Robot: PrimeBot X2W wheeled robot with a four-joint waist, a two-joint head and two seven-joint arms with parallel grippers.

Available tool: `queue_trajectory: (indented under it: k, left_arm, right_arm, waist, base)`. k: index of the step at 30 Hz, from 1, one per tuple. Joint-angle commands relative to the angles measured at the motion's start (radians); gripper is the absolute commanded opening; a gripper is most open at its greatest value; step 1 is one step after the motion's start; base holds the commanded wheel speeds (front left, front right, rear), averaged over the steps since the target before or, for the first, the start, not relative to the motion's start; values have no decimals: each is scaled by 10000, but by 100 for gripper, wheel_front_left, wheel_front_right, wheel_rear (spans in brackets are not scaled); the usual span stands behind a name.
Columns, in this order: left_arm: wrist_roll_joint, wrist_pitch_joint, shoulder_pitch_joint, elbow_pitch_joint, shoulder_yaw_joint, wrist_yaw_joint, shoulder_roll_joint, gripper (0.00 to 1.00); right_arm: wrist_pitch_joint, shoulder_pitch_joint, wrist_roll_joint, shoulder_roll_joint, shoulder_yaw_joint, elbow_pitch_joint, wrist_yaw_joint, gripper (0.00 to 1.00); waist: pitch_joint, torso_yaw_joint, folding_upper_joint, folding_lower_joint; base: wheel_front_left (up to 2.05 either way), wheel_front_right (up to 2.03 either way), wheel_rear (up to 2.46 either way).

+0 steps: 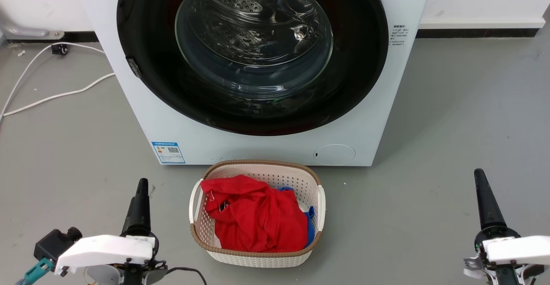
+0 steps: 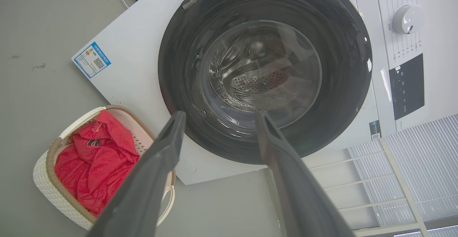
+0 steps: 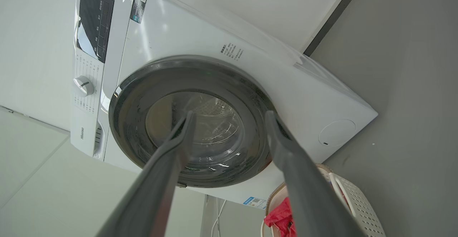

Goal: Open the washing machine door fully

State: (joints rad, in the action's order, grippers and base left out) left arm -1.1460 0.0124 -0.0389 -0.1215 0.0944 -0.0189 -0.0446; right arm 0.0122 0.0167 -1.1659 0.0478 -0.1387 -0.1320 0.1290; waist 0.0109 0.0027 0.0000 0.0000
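Washing machine door (image 1: pixel 253 53) closed, untouched.

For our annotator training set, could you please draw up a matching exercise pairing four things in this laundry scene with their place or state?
Things:
1. washing machine door
2. basket
3. blue label sticker
4. round service cover

Descriptions, by the head view:
A. low right on the washing machine
B. shut
C. on the floor, holding red cloth
D. low left on the machine

Pairs: 1-B, 2-C, 3-D, 4-A.
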Motion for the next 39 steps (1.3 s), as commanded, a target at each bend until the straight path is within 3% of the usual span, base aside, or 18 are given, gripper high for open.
queue_trajectory:
  k: [1, 20, 30, 39]
  left_arm:
    - [594, 118, -44, 313, -98, 149, -38, 100]
    - [4306, 783, 255, 849, -982, 1107, -357, 100]
    - [5550, 1090, 377, 931, -1685, 1505, -704, 100]
    - [6282, 1311, 464, 968, -2053, 1587, -857, 100]
  right_arm:
    - [128, 72, 666, 35, 67, 388, 16, 100]
    - [796, -441, 5301, 36, 624, 1354, 19, 100]
    - [1096, -654, 6836, 37, 684, 1484, 20, 100]
    - [1319, -842, 7750, 37, 723, 1636, 22, 100]
  waist:
    - [7, 3, 0, 0]
    - [22, 20, 0, 0]
    - [9, 31, 0, 0]
    - [-7, 37, 0, 0]
  base:
    - [0, 0, 0]
    - [0, 0, 0]
    - [0, 0, 0]
    - [0, 0, 0]
